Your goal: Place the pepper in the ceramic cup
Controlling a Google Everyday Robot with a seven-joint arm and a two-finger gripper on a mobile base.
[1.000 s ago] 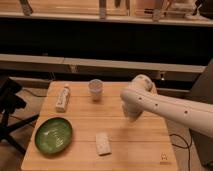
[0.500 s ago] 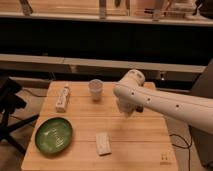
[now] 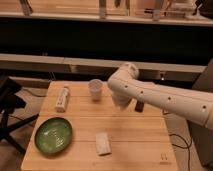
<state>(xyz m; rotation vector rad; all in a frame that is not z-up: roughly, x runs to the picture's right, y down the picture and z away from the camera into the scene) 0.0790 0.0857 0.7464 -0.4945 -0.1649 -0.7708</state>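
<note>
While just right of ceramic cup (image 3: 95, 90), tool (image 3: 120, 103) above table (image 3: 135, 137).

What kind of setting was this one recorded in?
Probably a lab or workshop, not a home. A bare wooden table holds a ceramic cup, bottle and green bowl, with long shelving behind. The gripper hangs right of the cup.

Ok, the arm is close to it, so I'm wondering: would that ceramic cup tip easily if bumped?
Probably not from a low nudge: the ceramic cup stands upright on the flat wooden table. It looks taller than it is wide, so a knock near the rim might topple it. The claw hangs just to its right in the camera view.
</note>
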